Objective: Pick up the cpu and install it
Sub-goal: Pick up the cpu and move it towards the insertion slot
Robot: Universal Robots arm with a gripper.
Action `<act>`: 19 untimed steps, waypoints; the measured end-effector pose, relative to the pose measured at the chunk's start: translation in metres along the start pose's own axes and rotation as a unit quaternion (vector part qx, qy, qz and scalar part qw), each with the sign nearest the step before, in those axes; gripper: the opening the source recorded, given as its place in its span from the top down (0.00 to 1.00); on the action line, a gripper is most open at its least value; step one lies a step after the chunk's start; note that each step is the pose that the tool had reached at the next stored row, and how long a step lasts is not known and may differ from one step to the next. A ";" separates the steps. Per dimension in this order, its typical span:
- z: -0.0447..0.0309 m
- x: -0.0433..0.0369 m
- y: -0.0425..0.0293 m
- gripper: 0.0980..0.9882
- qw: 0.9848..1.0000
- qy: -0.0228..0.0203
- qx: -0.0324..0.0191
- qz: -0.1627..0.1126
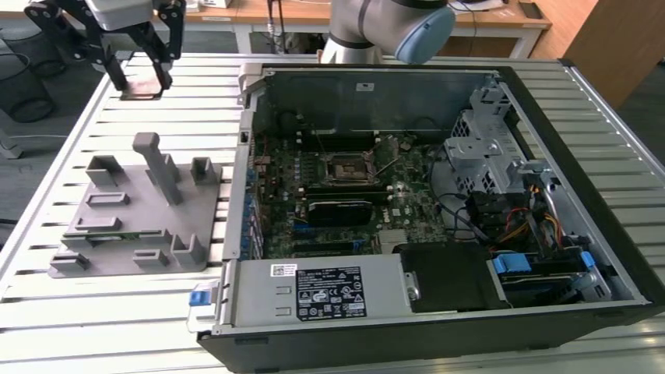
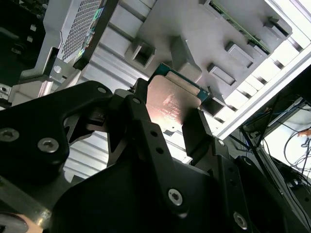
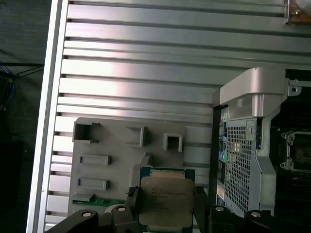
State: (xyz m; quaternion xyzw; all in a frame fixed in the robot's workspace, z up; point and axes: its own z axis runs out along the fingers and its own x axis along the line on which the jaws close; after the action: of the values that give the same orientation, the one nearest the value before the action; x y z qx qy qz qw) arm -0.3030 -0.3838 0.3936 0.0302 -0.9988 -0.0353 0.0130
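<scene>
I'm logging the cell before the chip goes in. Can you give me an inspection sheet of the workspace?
Surface: slatted metal table, carrying a grey fixture tray and an open computer case.
Job's things: cpu gripped at two opposite edges; processor socket sits on the motherboard in the case, well apart from it.
Clutter: green memory stick lying in the tray.
Pincer: pincer shut on the cpu, above the table at the exterior view's left, beyond the tray.
Cables: coloured wires inside the case, towards the exterior view's right.
Surroundings: wooden desk and wire bin behind the table.
</scene>
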 end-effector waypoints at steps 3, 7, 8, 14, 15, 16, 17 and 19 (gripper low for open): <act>0.0000 -0.0037 0.0007 0.51 1.000 0.000 0.000 0.000; 0.0001 -0.0091 0.0017 0.51 1.000 0.000 0.000 0.000; 0.0001 -0.0104 0.0019 0.51 1.000 0.000 0.000 0.000; 0.0001 -0.0189 0.0032 0.51 1.000 0.000 0.000 0.000; 0.0001 -0.0204 0.0034 0.51 1.000 0.000 0.000 0.000; 0.0001 -0.0218 0.0036 0.51 1.000 0.000 0.000 0.000; 0.0001 -0.0233 0.0038 0.51 1.000 0.000 0.000 0.000; 0.0001 -0.0263 0.0042 0.51 1.000 0.000 0.000 0.000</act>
State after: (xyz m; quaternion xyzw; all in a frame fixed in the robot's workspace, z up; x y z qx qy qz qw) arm -0.2770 -0.3781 0.3932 0.0302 -0.9988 -0.0354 0.0130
